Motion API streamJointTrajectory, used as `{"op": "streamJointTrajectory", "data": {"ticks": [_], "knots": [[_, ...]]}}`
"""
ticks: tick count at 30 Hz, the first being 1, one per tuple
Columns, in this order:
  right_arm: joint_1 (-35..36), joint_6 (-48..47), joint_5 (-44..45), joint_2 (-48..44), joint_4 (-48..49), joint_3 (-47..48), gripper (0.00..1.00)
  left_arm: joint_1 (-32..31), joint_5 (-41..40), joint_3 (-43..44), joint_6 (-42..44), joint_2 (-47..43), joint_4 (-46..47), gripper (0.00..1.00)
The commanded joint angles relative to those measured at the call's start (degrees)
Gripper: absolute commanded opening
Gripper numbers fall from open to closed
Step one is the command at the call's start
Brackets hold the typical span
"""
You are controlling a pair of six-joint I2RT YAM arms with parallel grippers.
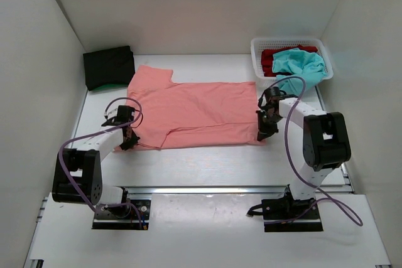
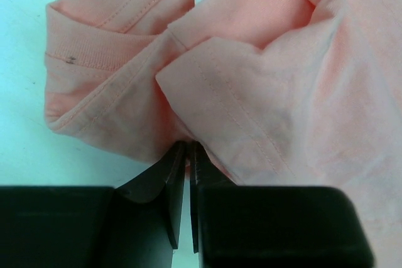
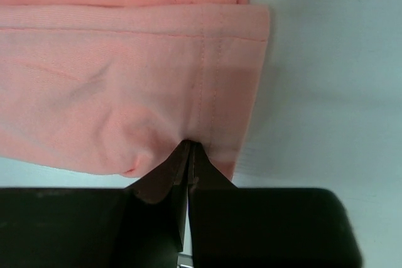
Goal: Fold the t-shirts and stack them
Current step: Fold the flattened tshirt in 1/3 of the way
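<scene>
A salmon-pink t-shirt lies spread across the middle of the table, its near long edge folded over. My left gripper pinches the shirt's near left corner by the sleeve; in the left wrist view its jaws are shut on the pink cloth. My right gripper holds the near right corner at the hem, and the right wrist view shows it shut on the pink fabric. A teal t-shirt and a red t-shirt lie in the basket. A black t-shirt sits folded at the back left with a green edge beneath it.
The white mesh basket stands at the back right by the right wall. White walls close in the table on the left, back and right. Purple cables loop off both arms.
</scene>
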Motion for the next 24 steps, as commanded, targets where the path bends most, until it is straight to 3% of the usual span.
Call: {"op": "streamJointTrajectory", "data": {"ticks": [1, 12, 18, 24], "knots": [[-2.46, -2.24, 4.77, 1.01, -7.24, -0.18, 0.00, 0.56, -2.48, -2.66, 1.48, -2.51, -0.63, 0.20], [-11.08, -7.43, 7.24, -4.27, -9.88, -5.62, 0.00, -1.28, -2.22, -6.00, 4.02, -7.43, -4.40, 0.20], [-8.80, -7.53, 6.01, -8.83, -12.87, -7.91, 0.00, -3.75, 0.85, -3.99, 3.76, -12.96, -10.46, 0.20], [-3.18, -2.70, 5.22, -11.84, -16.48, 0.42, 0.00, -0.85, 4.81, 2.25, 3.41, -18.06, -13.46, 0.20]]}}
